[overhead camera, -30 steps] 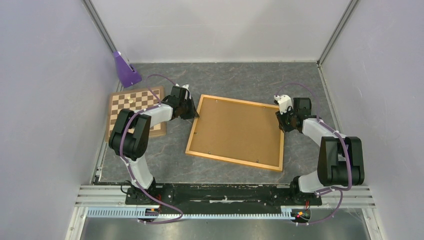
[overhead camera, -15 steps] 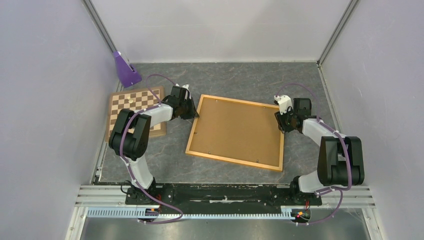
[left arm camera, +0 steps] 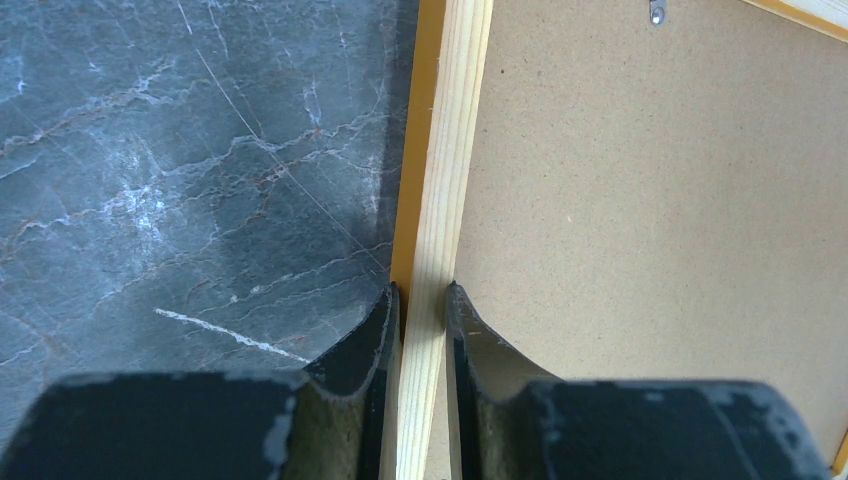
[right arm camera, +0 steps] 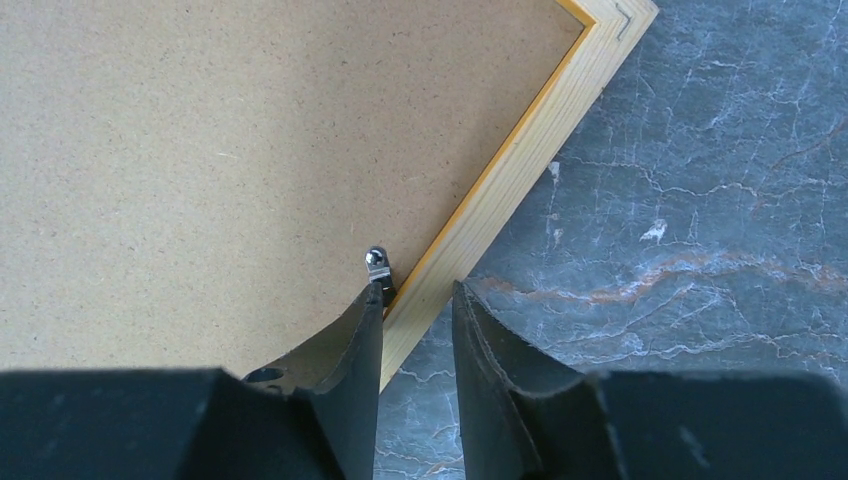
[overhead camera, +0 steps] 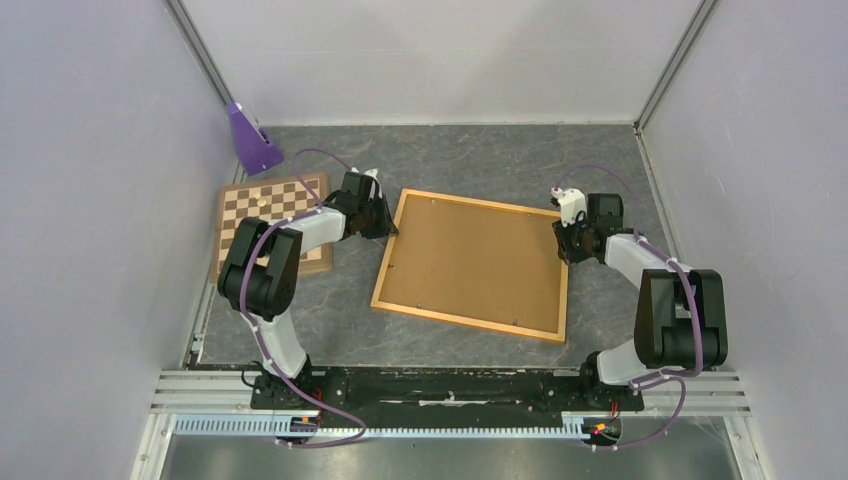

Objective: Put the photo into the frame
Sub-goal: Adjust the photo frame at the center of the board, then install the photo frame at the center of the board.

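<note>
Wood frame rail pinched by L gripper; R gripper straddles rail, grip unclear; chessboard beside.

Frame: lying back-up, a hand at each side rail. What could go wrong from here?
1. The left hand pinches the frame by one thin edge only; lifting from there could let it twist or slip.
2. The right hand straddles the opposite edge askew, with one fingertip right beside a clip; closing might snag or bend it.

frame: pale grained wood; back: matt fibreboard; table: grey marbled
</note>
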You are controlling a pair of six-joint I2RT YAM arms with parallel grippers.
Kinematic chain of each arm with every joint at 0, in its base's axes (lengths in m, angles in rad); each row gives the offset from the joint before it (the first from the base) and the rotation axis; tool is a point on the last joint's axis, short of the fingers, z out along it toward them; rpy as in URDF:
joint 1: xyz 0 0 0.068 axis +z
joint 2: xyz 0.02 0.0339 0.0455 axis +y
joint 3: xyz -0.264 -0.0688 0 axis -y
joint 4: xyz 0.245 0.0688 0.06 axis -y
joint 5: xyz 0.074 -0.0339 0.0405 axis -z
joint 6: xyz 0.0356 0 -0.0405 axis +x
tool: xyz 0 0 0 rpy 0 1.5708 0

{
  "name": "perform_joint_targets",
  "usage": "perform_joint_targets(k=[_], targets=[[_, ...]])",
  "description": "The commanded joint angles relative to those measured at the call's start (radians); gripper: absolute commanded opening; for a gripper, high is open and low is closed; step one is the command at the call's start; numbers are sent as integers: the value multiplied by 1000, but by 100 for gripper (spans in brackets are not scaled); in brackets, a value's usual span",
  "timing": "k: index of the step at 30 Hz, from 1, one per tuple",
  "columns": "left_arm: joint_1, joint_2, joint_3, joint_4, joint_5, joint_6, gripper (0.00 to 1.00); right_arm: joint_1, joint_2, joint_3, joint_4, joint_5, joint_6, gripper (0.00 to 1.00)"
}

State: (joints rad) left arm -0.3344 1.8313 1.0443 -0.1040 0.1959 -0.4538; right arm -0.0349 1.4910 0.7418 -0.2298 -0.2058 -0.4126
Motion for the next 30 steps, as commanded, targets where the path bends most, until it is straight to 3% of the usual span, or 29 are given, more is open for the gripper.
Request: perform_joint_targets(k=[1, 19, 30], targets=[[-31, 54, -10, -65, 61, 6, 2, 13, 28, -61, 7, -18, 8, 21], [-37, 62, -9, -66, 63, 13, 2, 13, -105, -219, 201, -12, -66, 10], [-38, 66, -6, -68, 66, 13, 2, 13, -79, -245, 223, -115, -151, 6]])
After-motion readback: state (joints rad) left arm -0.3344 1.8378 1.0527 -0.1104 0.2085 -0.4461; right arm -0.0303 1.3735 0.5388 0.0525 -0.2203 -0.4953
